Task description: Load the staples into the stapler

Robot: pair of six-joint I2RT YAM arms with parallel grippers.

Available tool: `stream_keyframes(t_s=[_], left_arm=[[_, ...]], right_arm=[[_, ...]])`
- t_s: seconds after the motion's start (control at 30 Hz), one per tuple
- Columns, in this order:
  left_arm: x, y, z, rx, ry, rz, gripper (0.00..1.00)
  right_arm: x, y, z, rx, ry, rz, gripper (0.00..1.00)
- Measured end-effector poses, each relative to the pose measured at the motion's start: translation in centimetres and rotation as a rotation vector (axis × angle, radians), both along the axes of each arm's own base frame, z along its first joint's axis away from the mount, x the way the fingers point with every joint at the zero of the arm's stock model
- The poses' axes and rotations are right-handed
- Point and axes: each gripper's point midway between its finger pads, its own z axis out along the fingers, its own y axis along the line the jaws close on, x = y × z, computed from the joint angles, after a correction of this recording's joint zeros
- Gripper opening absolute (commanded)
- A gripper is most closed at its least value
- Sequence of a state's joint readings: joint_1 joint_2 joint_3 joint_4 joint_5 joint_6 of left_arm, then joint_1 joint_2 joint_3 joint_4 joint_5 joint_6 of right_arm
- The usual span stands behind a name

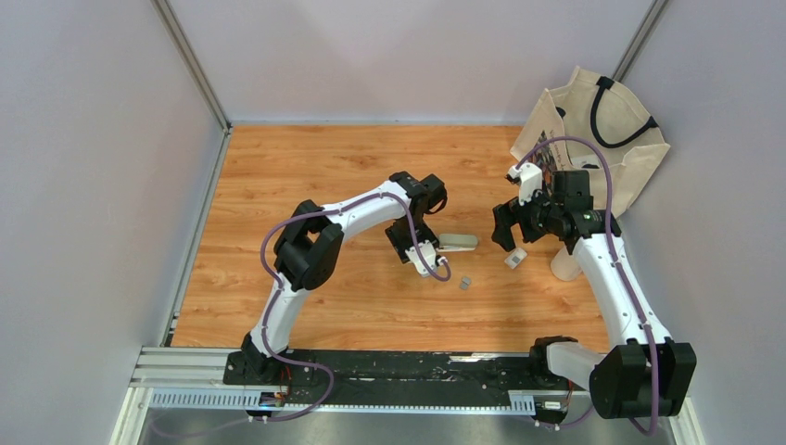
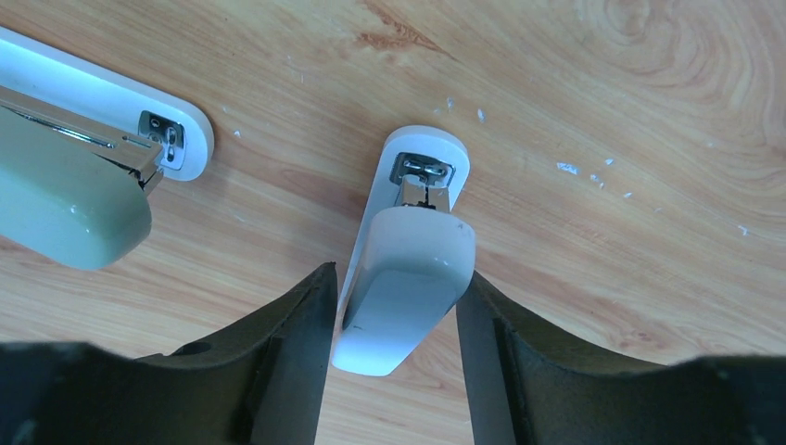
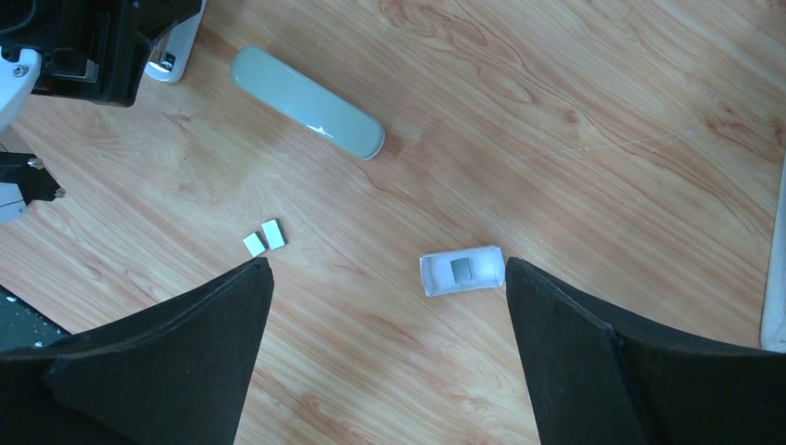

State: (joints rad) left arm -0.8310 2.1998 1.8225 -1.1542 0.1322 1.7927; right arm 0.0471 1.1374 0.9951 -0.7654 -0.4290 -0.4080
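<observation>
My left gripper point(image 2: 397, 278) is closing on the rear of a white stapler point(image 2: 408, 250), which lies on the wooden table point(image 1: 306, 148). In the top view the left gripper point(image 1: 419, 248) is at the table's middle. A second stapler with a grey-green top point(image 2: 65, 195) lies just right of it and also shows in the top view point(image 1: 458, 242). My right gripper point(image 3: 387, 264) is open and empty above a small white tray point(image 3: 436, 278). The tray holds a dark-grey strip of staples point(image 3: 461, 270). Two small pale strip pieces point(image 3: 264, 238) lie loose to its left.
A cream tote bag point(image 1: 602, 130) with black handles leans in the back right corner. A white cylinder point(image 1: 564, 264) stands by the right arm. Grey walls enclose the table on three sides. A metal rail point(image 1: 371, 366) runs along the near edge.
</observation>
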Motion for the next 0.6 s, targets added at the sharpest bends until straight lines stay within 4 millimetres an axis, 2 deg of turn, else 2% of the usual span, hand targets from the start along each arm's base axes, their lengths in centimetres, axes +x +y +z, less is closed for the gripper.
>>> stream_keyframes(t_s=[0.13, 0.17, 0.2, 0.23, 0.37, 0.5, 0.57, 0.6], left_arm=[[-0.5, 0.0, -0.1, -0.004, 0.025, 0.028, 0.51], [-0.6, 0.0, -0.1, -0.007, 0.030, 0.036, 0.45], [-0.7, 0.0, -0.1, -0.009, 0.035, 0.042, 0.35], [-0.8, -0.1, -0.1, -0.012, 0.040, 0.052, 0.31], [-1.1, -0.1, -0.1, -0.018, 0.060, 0.102, 0.29], [-1.2, -0.1, -0.1, -0.023, 0.071, 0.158, 0.20], [-1.4, -0.1, -0.1, -0.026, 0.079, 0.196, 0.06], [-1.4, -0.1, -0.1, -0.029, 0.083, 0.218, 0.04]], right_arm=[[0.0, 0.0, 0.0, 0.000, 0.001, 0.001, 1.00], [0.0, 0.0, 0.0, 0.000, 0.001, 0.001, 1.00], [0.0, 0.0, -0.1, 0.000, 0.003, 0.001, 1.00], [0.0, 0.0, -0.1, 0.000, 0.004, 0.001, 1.00], [0.0, 0.0, -0.2, 0.000, 0.009, 0.001, 1.00], [0.0, 0.1, -0.3, 0.003, 0.011, 0.005, 1.00], [0.0, 0.2, -0.3, 0.007, 0.013, 0.009, 1.00], [0.0, 0.3, -0.3, 0.009, 0.013, 0.012, 1.00]])
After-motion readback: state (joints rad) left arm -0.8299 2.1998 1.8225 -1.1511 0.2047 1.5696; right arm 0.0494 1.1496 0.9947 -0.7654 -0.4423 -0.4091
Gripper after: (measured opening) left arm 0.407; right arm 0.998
